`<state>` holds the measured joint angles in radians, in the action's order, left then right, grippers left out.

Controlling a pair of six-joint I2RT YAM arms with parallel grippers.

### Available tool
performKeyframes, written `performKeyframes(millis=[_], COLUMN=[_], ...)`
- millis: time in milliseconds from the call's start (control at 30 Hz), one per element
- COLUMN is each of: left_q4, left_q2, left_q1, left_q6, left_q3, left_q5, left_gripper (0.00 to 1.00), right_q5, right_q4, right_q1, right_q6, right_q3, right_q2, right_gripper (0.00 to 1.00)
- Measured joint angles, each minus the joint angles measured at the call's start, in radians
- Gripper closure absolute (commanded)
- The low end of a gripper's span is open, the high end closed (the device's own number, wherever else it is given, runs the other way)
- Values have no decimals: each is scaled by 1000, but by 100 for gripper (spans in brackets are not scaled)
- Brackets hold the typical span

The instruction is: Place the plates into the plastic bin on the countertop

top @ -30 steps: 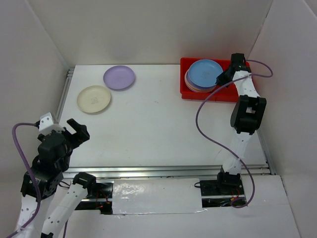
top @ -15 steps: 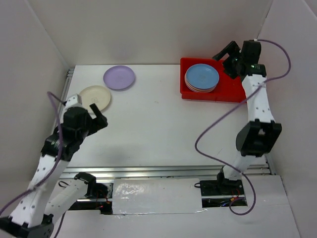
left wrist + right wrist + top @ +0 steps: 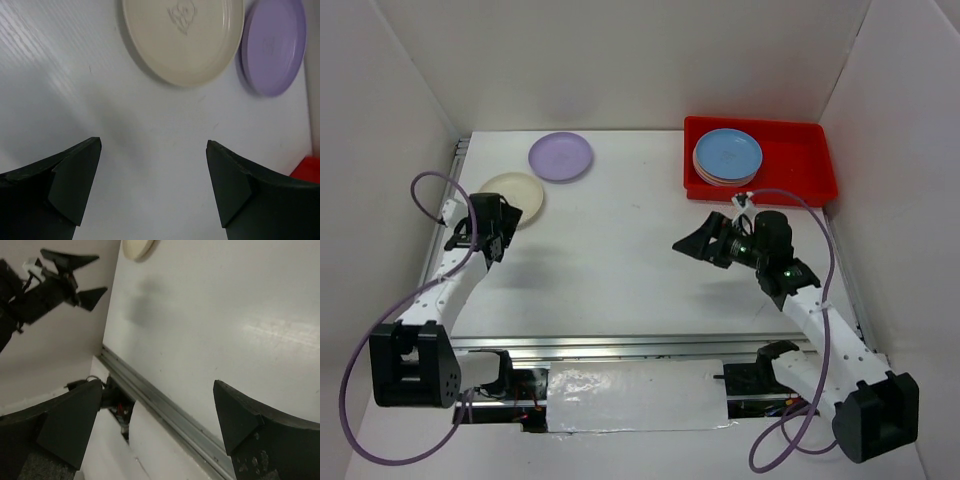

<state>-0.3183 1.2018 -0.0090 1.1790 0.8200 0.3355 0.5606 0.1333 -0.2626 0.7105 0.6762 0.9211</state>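
The red plastic bin (image 3: 810, 165) stands at the back right of the white countertop (image 3: 620, 270). A stack of plates with a blue one on top (image 3: 727, 155) lies in its left half. A purple plate (image 3: 560, 156) (image 3: 274, 45) and a cream plate (image 3: 520, 190) (image 3: 183, 35) lie flat at the back left. My left gripper (image 3: 498, 215) (image 3: 153, 145) hovers open just short of the cream plate's near edge, holding nothing. My right gripper (image 3: 690, 240) (image 3: 157, 387) hangs open and empty over mid-table, pointing left, well clear of the bin.
White walls close in the countertop on three sides. A metal rail (image 3: 660, 345) (image 3: 165, 405) runs along the near edge. In the right wrist view the left arm's gripper (image 3: 70, 275) shows at the upper left. A red corner of the bin (image 3: 307, 167) shows in the left wrist view.
The right gripper opened, left the blue plate on the stack in the bin and drew back to mid-table. The left arm reached forward to the cream plate.
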Motion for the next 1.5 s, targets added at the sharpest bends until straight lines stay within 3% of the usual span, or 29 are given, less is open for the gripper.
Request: performKeyframes(millis=[133, 300, 433, 533, 600, 667, 833, 933, 967, 1100, 1200, 1367, 1500], left_q4=[107, 89, 105, 103, 100, 99, 89, 80, 73, -39, -149, -108, -64], left_q2=[121, 380, 472, 518, 550, 578, 603, 617, 618, 567, 391, -73, -135], left_q1=[90, 169, 195, 201, 204, 204, 204, 207, 208, 216, 209, 96, -37], left_q6=[101, 164, 175, 185, 192, 198, 212, 212, 224, 235, 213, 16, -161], left_q3=[3, 122, 164, 193, 219, 235, 247, 267, 270, 278, 216, 32, 8], left_q5=[49, 50, 48, 53, 55, 56, 53, 48, 45, 63, 101, 28, -124], left_gripper=[1, 1, 3, 14, 40, 56, 54, 100, 100, 100, 100, 100, 100], right_q5=[54, 72, 67, 63, 49, 28, -24, -48, -57, -89, -109, -175, -272], right_q4=[-45, -92, -88, -82, -66, -43, 5, 21, 26, 25, 15, 11, 85], right_q1=[-49, -135, -192, -243, -280, -306, -327, -338, -341, -348, -359, -380, -388], right_q6=[47, 74, 77, 75, 67, 55, 35, 28, 27, 24, 18, 0, -39], right_q3=[-97, -111, -92, -77, -66, -53, -22, -10, -7, -6, 16, 172, 411], right_q2=[-84, -208, -262, -287, -300, -311, -325, -327, -328, -306, -214, 125, 405], right_gripper=[0, 0, 0, 0, 0, 0, 0, 0, 0, 0, 0, 0, 0])
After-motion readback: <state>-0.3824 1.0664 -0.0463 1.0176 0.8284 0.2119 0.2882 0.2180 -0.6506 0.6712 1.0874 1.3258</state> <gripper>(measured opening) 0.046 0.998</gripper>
